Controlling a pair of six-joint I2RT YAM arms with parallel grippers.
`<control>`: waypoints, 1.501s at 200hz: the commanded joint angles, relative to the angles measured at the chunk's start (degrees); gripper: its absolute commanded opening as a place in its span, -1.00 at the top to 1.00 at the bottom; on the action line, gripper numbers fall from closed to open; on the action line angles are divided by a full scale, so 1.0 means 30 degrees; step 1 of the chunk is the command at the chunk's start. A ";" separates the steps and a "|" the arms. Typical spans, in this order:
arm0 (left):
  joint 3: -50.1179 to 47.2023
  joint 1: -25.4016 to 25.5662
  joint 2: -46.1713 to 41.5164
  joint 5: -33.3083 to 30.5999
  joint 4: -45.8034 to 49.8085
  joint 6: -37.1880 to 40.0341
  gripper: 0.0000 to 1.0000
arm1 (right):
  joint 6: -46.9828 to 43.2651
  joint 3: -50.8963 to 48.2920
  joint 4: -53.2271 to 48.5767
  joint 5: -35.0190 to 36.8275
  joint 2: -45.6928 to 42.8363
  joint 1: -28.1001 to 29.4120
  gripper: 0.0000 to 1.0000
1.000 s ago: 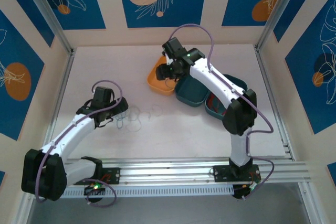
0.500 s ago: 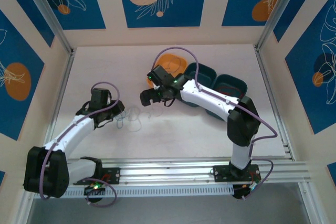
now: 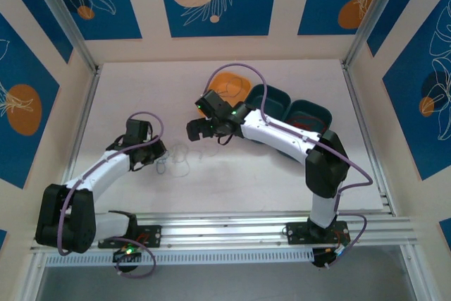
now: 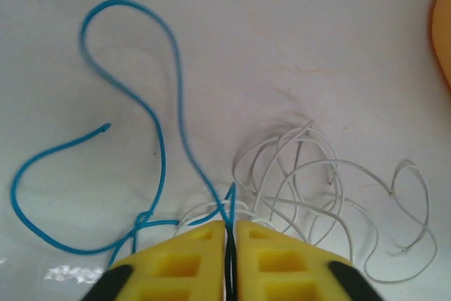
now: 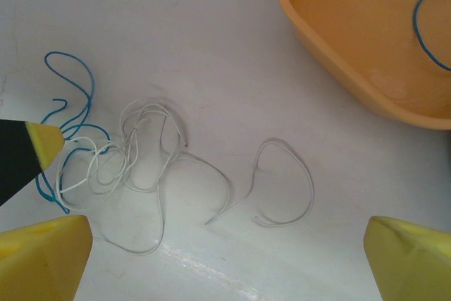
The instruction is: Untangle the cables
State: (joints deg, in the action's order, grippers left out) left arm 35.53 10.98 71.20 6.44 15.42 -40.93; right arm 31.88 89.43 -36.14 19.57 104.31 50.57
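While the left gripper (image 4: 230, 227) clamps its yellow fingers (image 4: 190, 259) on the blue cable (image 4: 169, 96) beside the whitish tangle (image 4: 317, 181) on the table (image 4: 282, 33), the right gripper (image 5: 227, 227) hangs spread wide above that tangle. Right wrist view adds more: a second blue cable (image 5: 423, 5) lying inside the orange tray (image 5: 331, 54). Overhead, both grippers sit close together mid-table.

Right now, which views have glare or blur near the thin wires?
Left wrist view: a glare patch on the white table beside the yellow left pincer, shut on the thin blue wire, whose upper loop is soft. Right wrist view: a glare streak below the thin whitish wires; the open right pincer has blurred yellow fingertips. Top external view: even light, wires barely resolved.
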 commanded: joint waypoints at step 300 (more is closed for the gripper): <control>0.4563 -0.0145 -0.5300 0.4665 0.1801 0.1601 1.00 | -0.0543 -0.2773 1.3927 -0.8593 0.2217 0.0096 0.22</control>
State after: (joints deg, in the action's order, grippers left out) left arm 47.68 10.98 55.29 19.14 21.43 -36.99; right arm 31.38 78.76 1.02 -9.13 109.56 49.04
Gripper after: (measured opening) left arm 0.046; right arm 0.399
